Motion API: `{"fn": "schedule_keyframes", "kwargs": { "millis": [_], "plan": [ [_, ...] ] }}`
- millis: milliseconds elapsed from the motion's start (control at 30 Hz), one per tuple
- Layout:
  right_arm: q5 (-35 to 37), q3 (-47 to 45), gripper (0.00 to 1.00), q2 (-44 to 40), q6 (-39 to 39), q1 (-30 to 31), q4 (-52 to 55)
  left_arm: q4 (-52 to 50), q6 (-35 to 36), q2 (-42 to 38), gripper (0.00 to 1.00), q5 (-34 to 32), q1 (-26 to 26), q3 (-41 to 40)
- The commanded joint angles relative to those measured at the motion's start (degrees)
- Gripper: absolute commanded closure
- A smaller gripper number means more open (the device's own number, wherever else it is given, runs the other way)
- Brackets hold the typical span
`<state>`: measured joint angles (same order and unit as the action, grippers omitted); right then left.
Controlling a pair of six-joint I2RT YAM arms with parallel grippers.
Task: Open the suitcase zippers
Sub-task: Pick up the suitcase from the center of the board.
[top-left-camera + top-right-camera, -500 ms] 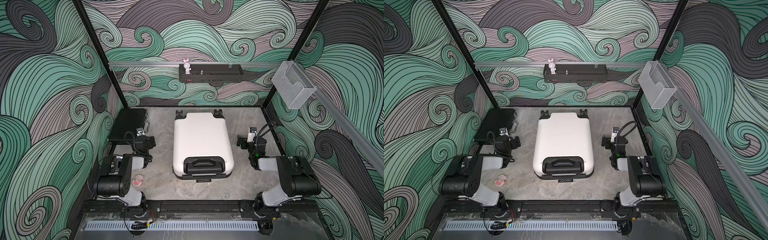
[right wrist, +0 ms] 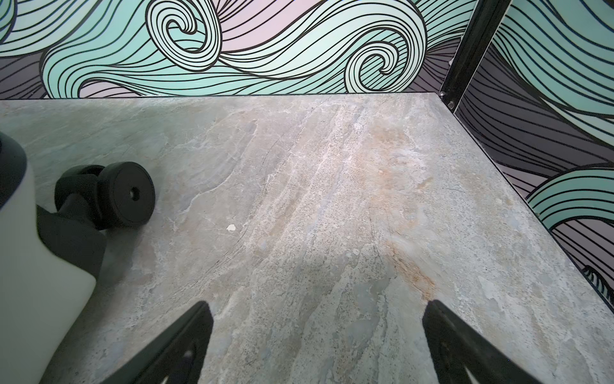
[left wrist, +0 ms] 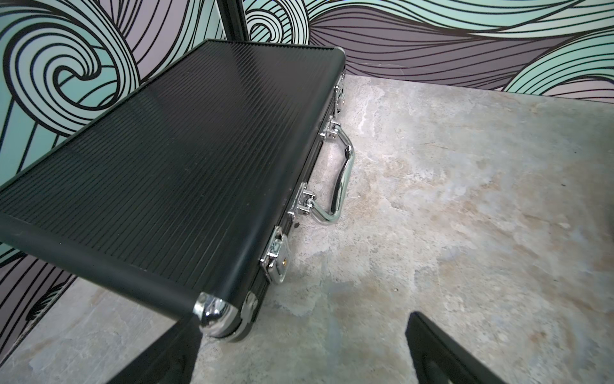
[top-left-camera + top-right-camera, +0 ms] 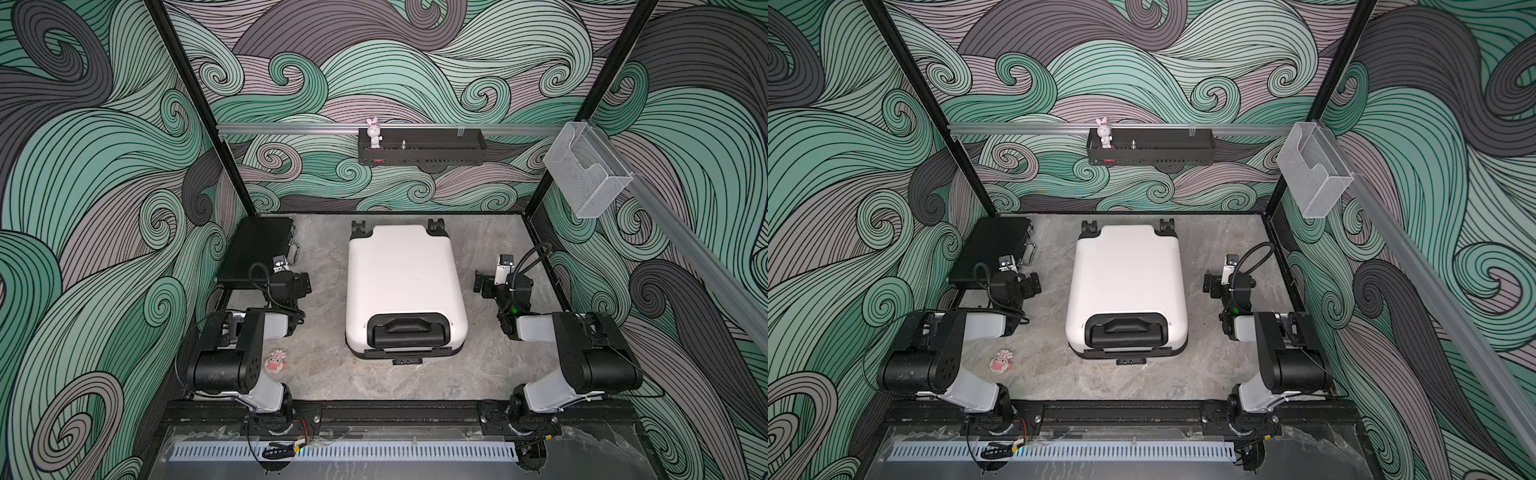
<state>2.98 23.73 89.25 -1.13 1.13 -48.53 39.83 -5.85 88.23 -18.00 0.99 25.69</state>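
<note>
The white suitcase (image 4: 401,278) (image 4: 1125,278) lies flat mid-table, wheels toward the back wall, black handle panel (image 4: 407,332) toward me. Its black zippers band (image 4: 405,356) (image 4: 1128,356) shows only along the near edge, with a small pull sticking out. My left gripper (image 4: 305,284) (image 4: 1035,284) hovers open left of the case, apart from it. My right gripper (image 4: 480,286) (image 4: 1209,284) hovers open on the right, also apart. In the right wrist view the open gripper (image 2: 317,304) is over bare table, with the case's white corner (image 2: 33,266) and a wheel (image 2: 126,196) to one side.
A flat black briefcase (image 4: 257,249) (image 3: 166,166) with metal latches lies at the back left, its corner close to my left gripper (image 3: 299,324). A small pink figure (image 4: 276,360) sits near the left arm's base. A black shelf (image 4: 419,151) and a clear holder (image 4: 586,174) hang on the walls.
</note>
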Motion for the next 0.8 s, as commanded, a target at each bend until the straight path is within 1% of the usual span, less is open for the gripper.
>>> {"fn": "schedule_keyframes", "kwargs": {
  "millis": [0,633,767],
  "plan": [
    [0.1,-0.3,0.01,-0.9,-0.5,0.4,0.3,-0.2,-0.5,-1.1,0.01,-1.1,0.0,0.2],
    [0.0,0.1,0.01,-0.7,-0.2,0.3,0.7,-0.6,-0.6,-0.8,0.02,-1.1,0.1,0.6],
    [-1.1,0.0,0.01,-0.7,0.2,-0.3,0.6,-0.7,-0.7,-0.7,0.02,-1.1,0.1,0.7]
  ]
}}
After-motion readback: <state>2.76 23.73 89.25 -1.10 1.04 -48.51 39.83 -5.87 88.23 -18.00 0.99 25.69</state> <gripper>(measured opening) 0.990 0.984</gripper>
